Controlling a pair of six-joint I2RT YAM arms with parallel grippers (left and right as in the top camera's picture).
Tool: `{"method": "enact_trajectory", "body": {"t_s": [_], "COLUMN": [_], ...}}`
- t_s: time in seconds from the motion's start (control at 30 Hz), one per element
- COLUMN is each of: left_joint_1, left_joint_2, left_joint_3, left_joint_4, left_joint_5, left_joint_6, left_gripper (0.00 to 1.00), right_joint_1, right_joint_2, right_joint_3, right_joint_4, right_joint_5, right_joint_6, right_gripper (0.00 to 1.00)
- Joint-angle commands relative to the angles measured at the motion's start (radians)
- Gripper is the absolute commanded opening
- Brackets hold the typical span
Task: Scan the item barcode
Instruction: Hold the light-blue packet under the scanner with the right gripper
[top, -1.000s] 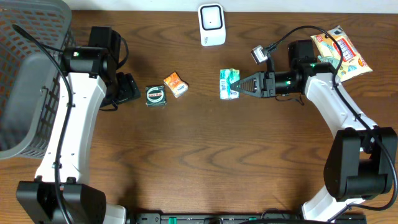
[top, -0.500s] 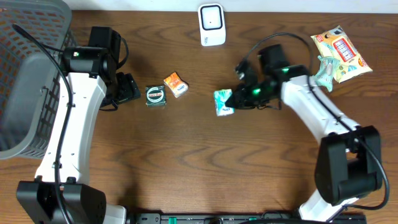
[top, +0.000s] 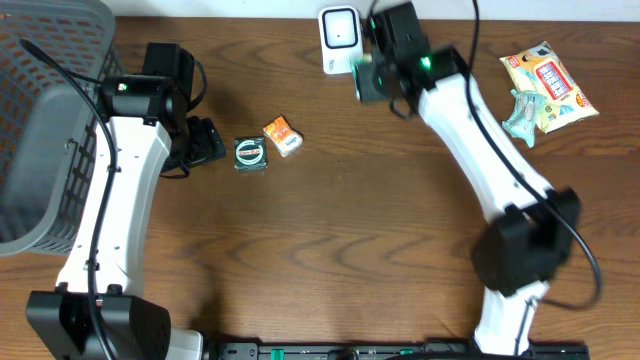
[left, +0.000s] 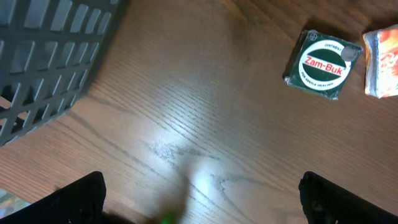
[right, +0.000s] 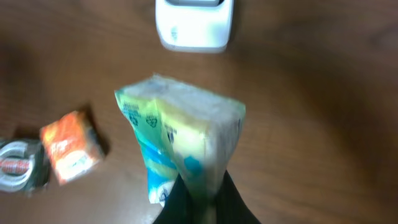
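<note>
Right gripper (right: 198, 208), bottom centre of the right wrist view: jaws clamped on the lower edge of the green-and-white packet (right: 180, 137), which stands up from them at mid-frame. Beyond it, top centre: white scanner (right: 194, 25). Left gripper (left: 202, 196): jaws wide apart, holding nothing.

Glossy wood table (top: 350, 250), crinkly plastic packet (right: 180, 143)

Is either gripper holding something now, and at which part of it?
The right gripper pinches the green packet at one end; the left gripper is open, holding nothing.
</note>
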Motion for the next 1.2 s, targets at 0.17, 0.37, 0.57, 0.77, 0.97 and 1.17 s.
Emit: {"method": "enact_trajectory", "body": {"t_s": [0.17,0.37,0.57,0.77,0.97,1.17], "left_joint_1": [0.003,0.003,0.003,0.003,0.003,0.003], "left_joint_2": [0.006,0.006,0.006,0.006,0.006,0.006], "left_joint_3": [-0.002,-0.002,-0.002,-0.002,-0.002,-0.002], "left_joint_4": [-0.004,-0.004,-0.004,-0.004,-0.004,-0.004], "left_joint_5": [-0.009,-0.009,-0.009,-0.009,-0.009,-0.009], "left_joint_6": [-0.006,-0.006,-0.006,-0.006,-0.006,-0.006], "left_gripper": [0.97,0.98,0.98,0.98,0.98,0.98], "right_joint_1": [0.005,0.037,0.053,0.058,0.058,0.058], "right_joint_2": [0.361,0.416,0.423,0.431,0.468,0.484], "right_joint_3": [0.451,0.463,0.463,0.444,0.44,0.436], "right_joint_4": [0.014,0.293,0.433,0.449,0.443,0.414], "right_joint_5": [0.33,0.506,0.426,0.325,0.403,0.388], "right_joint_6": [-0.292,-0.664,-0.793,-0.911,-0.961,-0.969], "right_gripper": [0.01,0.01,0.01,0.01,0.01,0.01]}}
